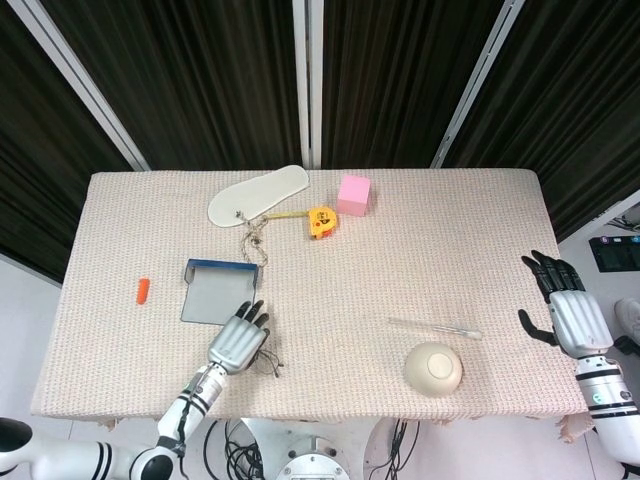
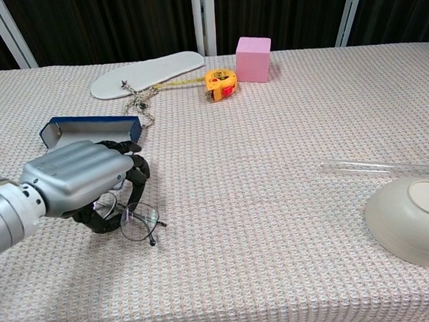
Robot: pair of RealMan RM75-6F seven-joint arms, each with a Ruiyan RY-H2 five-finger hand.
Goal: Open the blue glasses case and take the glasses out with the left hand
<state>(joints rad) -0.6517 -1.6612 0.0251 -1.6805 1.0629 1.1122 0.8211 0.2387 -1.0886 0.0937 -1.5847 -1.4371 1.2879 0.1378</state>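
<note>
Wire-rimmed glasses [image 2: 137, 219], lenses probably rightward

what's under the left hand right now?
The glasses: one lens and part of the frame stick out past the left hand, resting on the table. The rest of the frame is covered by the hand. The blue glasses case lies open behind it.

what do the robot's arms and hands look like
Both hands, left hand and right hand, have silver-grey metallic backs with black fingers. The forearms are white with black bands at the joints; the left wrist looks silver and ribbed, with a thin dark cable along it.
</note>
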